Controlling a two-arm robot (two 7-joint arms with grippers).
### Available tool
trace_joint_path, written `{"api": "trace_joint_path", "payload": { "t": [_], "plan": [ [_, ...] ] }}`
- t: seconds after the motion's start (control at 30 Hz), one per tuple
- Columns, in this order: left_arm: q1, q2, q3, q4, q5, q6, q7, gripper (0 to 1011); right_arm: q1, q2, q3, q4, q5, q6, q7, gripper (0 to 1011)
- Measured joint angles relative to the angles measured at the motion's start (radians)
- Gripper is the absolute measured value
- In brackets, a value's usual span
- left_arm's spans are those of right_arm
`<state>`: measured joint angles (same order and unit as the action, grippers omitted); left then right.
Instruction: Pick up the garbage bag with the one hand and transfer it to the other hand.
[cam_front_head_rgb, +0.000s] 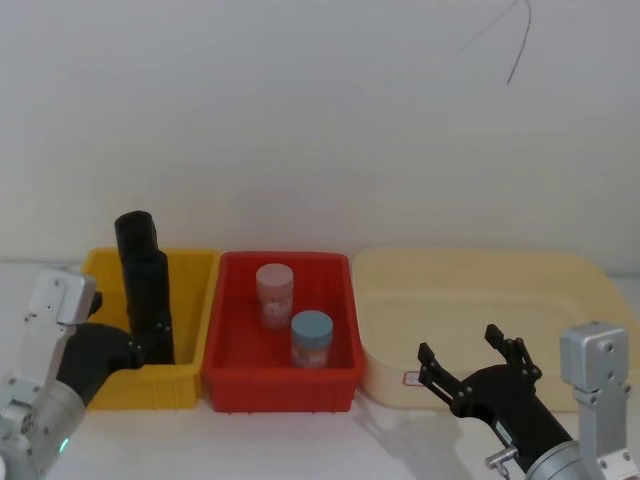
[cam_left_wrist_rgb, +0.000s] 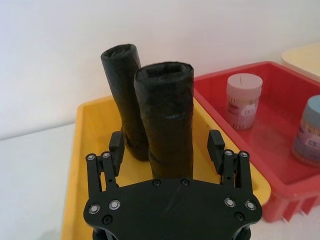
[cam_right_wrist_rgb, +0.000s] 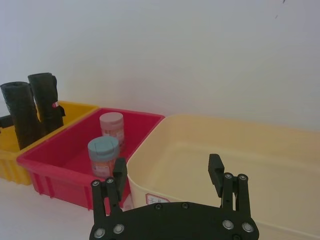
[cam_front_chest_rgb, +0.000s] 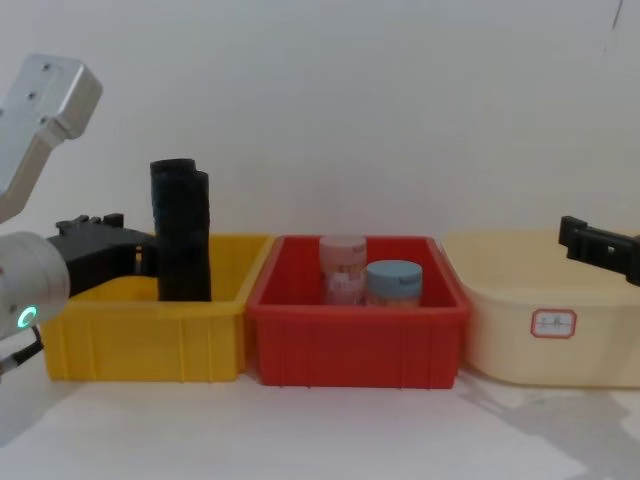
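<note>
Two black garbage bag rolls stand upright together in the yellow bin (cam_front_head_rgb: 192, 262). In the left wrist view the nearer garbage bag (cam_left_wrist_rgb: 165, 110) stands in front of the second roll (cam_left_wrist_rgb: 121, 80). My left gripper (cam_left_wrist_rgb: 166, 147) is open, with one finger on each side of the nearer roll's lower half and small gaps between. From the head the rolls overlap as one column (cam_front_head_rgb: 145, 285), with the left gripper (cam_front_head_rgb: 148, 345) low against it. My right gripper (cam_front_head_rgb: 458, 345) is open and holds nothing, hovering at the front edge of the cream tub (cam_front_head_rgb: 480, 262).
A red bin (cam_front_head_rgb: 285, 260) stands between the yellow bin and the cream tub. It holds a pink-lidded jar (cam_front_head_rgb: 274, 293) and a blue-lidded jar (cam_front_head_rgb: 311, 338). A white wall runs close behind the bins. White tabletop lies in front of them.
</note>
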<state>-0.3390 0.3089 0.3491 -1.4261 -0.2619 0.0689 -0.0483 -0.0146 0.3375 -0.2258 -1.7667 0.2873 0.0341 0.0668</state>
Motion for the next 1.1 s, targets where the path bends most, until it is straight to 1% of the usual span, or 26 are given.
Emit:
{"api": "trace_joint_path", "payload": {
  "t": [0.5,0.63,0.77,0.8,0.9,0.93,1.07,1.1],
  "plan": [
    [-0.105,-0.052,0.012,0.133,0.008,-0.034,-0.048,1002,0.000,0.000,0.000,0.000,0.000,0.000,0.000,1001],
    [-0.124,-0.063,0.013,0.158,0.010,-0.041,-0.056,962,0.000,0.000,0.000,0.000,0.000,0.000,0.000,1001],
    [-0.136,-0.072,0.011,0.173,0.012,-0.048,-0.060,851,0.000,0.000,0.000,0.000,0.000,0.000,0.000,1001],
    [-0.139,-0.075,0.010,0.177,0.012,-0.050,-0.061,840,0.000,0.000,0.000,0.000,0.000,0.000,0.000,1001],
    [-0.146,-0.081,0.007,0.183,0.015,-0.056,-0.061,727,0.000,0.000,0.000,0.000,0.000,0.000,0.000,1001],
    [-0.147,-0.082,0.006,0.183,0.016,-0.057,-0.061,727,0.000,0.000,0.000,0.000,0.000,0.000,0.000,1001],
    [-0.149,-0.084,0.002,0.181,0.021,-0.061,-0.060,586,0.000,0.000,0.000,0.000,0.000,0.000,0.000,1001],
    [-0.149,-0.085,0.000,0.176,0.023,-0.063,-0.059,586,0.000,0.000,0.000,0.000,0.000,0.000,0.000,1001]
  ]
}}
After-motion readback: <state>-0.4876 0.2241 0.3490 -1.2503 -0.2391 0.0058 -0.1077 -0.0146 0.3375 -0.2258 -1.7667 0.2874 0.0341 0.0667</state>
